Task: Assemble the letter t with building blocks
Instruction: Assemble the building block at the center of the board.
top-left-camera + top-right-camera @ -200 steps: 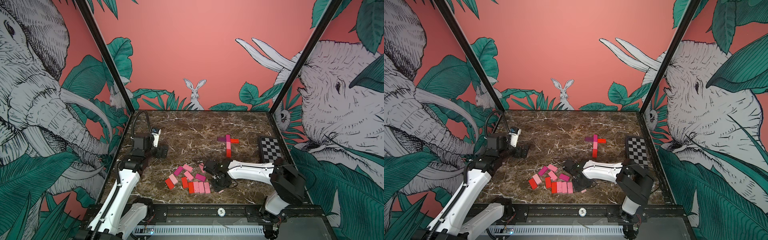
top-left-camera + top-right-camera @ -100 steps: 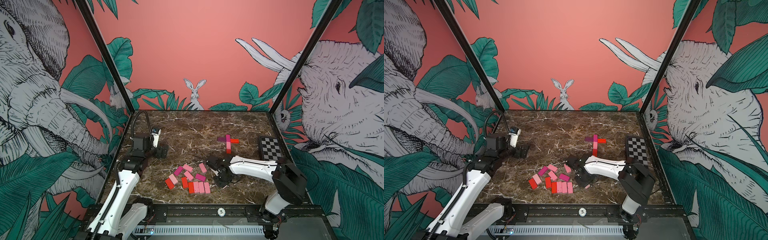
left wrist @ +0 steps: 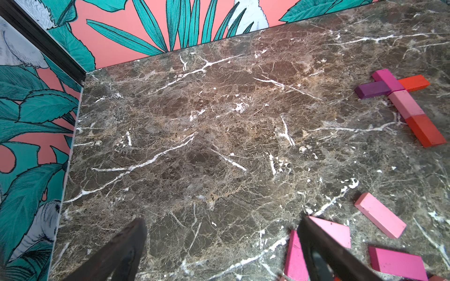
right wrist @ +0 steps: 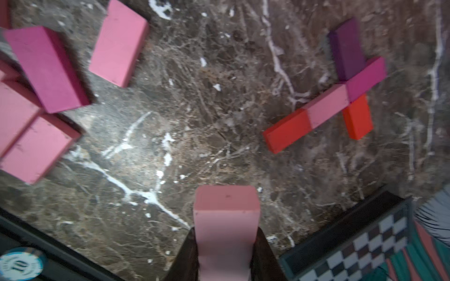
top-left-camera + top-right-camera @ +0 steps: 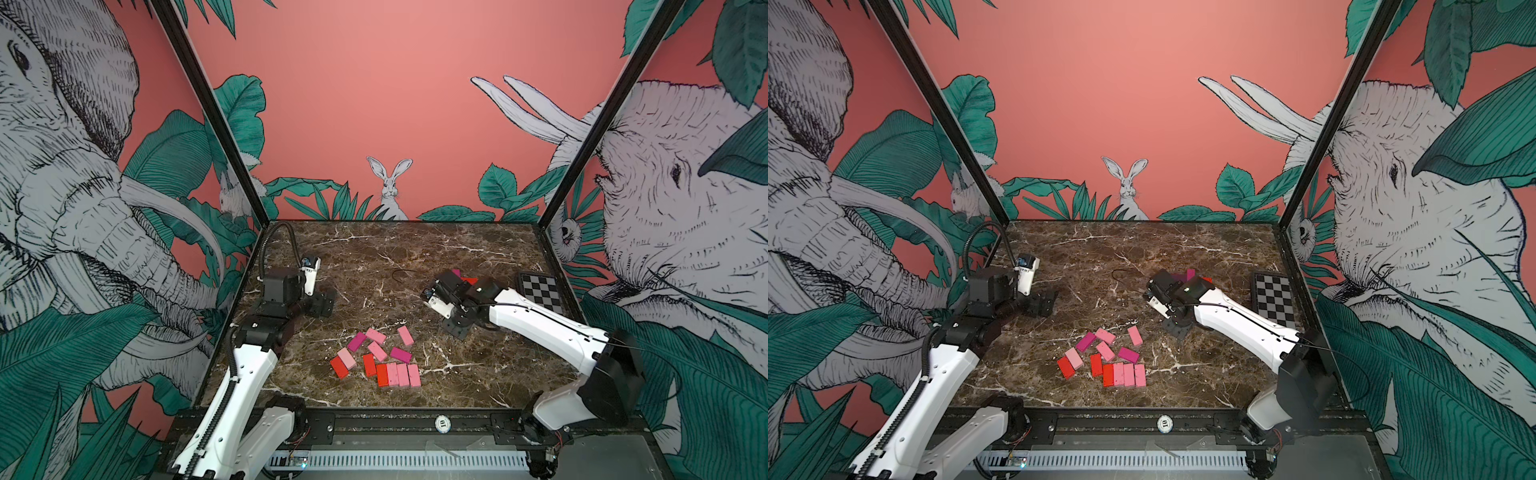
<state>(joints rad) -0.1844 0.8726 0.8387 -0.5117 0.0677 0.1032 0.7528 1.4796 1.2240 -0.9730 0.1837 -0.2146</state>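
My right gripper (image 4: 225, 233) is shut on a pale pink block (image 4: 226, 214) that juts out past its fingertips, held above the marble. A flat cross of building blocks (image 4: 326, 104) lies beyond it: a purple and a red arm, and a magenta, pink and red stem. In both top views the right arm (image 5: 457, 307) hides most of that cross (image 5: 457, 273). Several loose red, pink and magenta blocks (image 5: 382, 357) lie near the front middle. My left gripper (image 3: 221, 223) stands open over bare marble at the left, beside the loose blocks (image 3: 379, 215).
A black-and-white checkerboard plate (image 5: 540, 291) lies by the right wall, close to the right arm. A round token marked 10 (image 5: 443, 422) sits on the black front rail. Walls enclose the marble top on three sides.
My right gripper has closed on the pale pink block at the loose pile, lifted it and moved back toward the cross. The left arm has not moved.
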